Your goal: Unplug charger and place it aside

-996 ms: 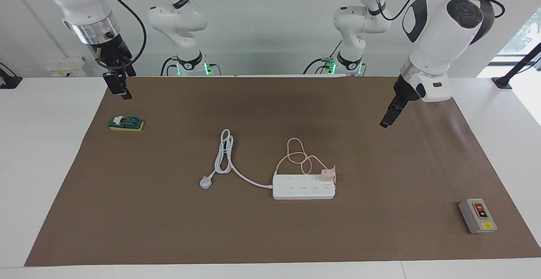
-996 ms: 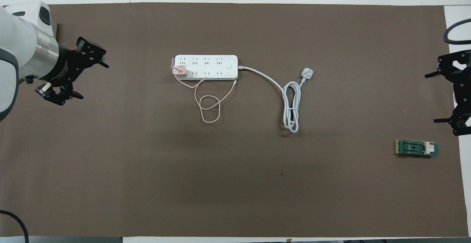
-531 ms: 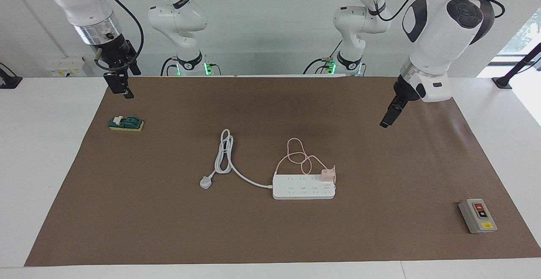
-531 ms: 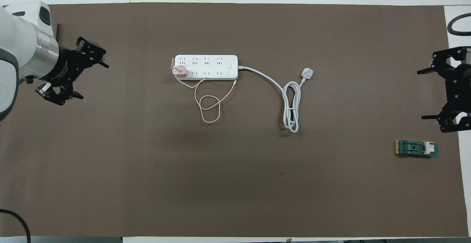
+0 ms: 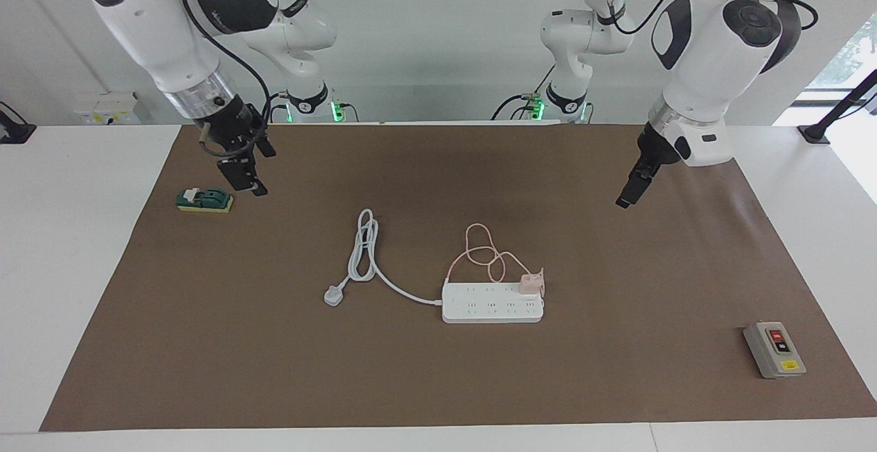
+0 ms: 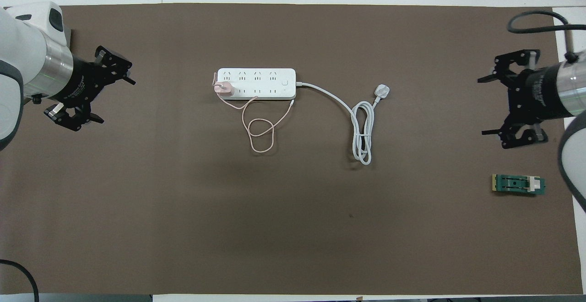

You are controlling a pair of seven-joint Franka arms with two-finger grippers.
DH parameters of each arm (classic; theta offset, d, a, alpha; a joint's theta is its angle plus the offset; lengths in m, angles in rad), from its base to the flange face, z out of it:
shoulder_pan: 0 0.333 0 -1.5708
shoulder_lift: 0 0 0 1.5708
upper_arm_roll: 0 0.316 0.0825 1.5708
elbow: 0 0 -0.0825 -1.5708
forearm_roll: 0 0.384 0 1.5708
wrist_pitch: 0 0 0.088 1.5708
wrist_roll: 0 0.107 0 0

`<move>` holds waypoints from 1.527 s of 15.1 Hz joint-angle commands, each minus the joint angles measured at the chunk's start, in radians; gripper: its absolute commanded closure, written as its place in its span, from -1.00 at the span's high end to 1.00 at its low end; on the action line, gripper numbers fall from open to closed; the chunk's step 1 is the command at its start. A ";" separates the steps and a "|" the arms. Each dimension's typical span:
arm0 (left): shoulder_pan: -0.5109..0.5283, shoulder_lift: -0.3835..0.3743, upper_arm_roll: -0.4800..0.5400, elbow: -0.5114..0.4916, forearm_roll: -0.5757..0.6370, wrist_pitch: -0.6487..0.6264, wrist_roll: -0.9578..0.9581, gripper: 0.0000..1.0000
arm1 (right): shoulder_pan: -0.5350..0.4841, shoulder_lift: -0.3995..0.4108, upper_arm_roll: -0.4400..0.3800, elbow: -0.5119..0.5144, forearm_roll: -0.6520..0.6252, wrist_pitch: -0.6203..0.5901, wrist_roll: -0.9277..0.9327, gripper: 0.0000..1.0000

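Two arms hang above the brown mat (image 5: 616, 383), neither touching anything. Plugged into the end socket of the white power strip (image 5: 492, 303) (image 6: 256, 83), at the end toward the left arm, sits the charger (image 5: 529, 283) (image 6: 224, 88), a small pale pink cube; its thin pink cable (image 5: 484, 252) (image 6: 259, 128) loops on the mat on the strip's nearer-to-the-robots side. The strip's thick white cord (image 5: 364, 250) (image 6: 361, 126) runs off toward the right arm's end and finishes in a white plug (image 5: 333, 295) (image 6: 382, 91) lying flat. Over bare mat toward its own end of the table, the left gripper (image 5: 627, 193) (image 6: 98, 89) hangs with its jaws spread wide and nothing between them. Over the mat well away from a small green switch block (image 5: 204, 200) (image 6: 518, 185), the right gripper (image 5: 245, 183) (image 6: 492, 105) hovers, its jaws also released and holding nothing. Toward the left arm's end, farther from the robots, a grey button box (image 5: 774, 349) rests on the mat.
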 commanded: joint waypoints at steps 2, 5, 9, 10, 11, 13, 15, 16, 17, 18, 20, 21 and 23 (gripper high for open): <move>-0.025 0.026 0.022 0.066 0.015 -0.086 0.196 1.00 | 0.085 0.193 0.002 0.212 0.040 0.032 0.133 1.00; -0.025 0.025 0.024 0.061 0.000 -0.075 0.183 1.00 | 0.167 0.298 -0.001 0.279 0.060 0.162 0.223 0.99; -0.016 0.025 0.025 -0.012 -0.089 0.211 -0.353 1.00 | 0.231 0.497 -0.004 0.502 0.074 0.187 0.260 0.99; -0.034 0.026 0.027 -0.037 -0.089 0.263 -0.433 1.00 | 0.241 0.548 -0.003 0.560 0.074 0.190 0.269 0.98; -0.042 0.037 0.027 -0.038 -0.085 0.285 -0.509 1.00 | 0.254 0.588 -0.004 0.602 0.075 0.197 0.280 0.98; -0.051 0.064 0.025 -0.037 -0.040 0.331 -0.645 1.00 | 0.283 0.651 -0.003 0.661 0.074 0.223 0.306 0.97; -0.114 0.133 0.027 -0.028 0.018 0.325 -0.704 1.00 | 0.307 0.659 -0.001 0.650 0.074 0.259 0.317 0.97; -0.131 0.181 0.027 -0.005 0.046 0.322 -0.754 1.00 | 0.322 0.654 0.000 0.638 0.078 0.279 0.322 0.97; -0.139 0.240 0.028 0.043 0.059 0.314 -0.810 1.00 | 0.339 0.648 -0.001 0.626 0.080 0.293 0.326 0.97; -0.147 0.285 0.028 0.093 0.064 0.311 -0.837 1.00 | 0.346 0.643 -0.001 0.598 0.080 0.298 0.331 0.97; -0.145 0.302 0.028 0.101 0.063 0.317 -0.841 1.00 | 0.337 0.639 0.002 0.557 0.083 0.318 0.331 0.98; -0.147 0.319 0.028 0.109 0.061 0.319 -0.845 1.00 | 0.337 0.640 0.002 0.552 0.083 0.315 0.331 0.98; -0.141 0.351 0.025 0.111 0.047 0.381 -0.911 1.00 | 0.333 0.658 0.002 0.553 0.122 0.304 0.326 0.98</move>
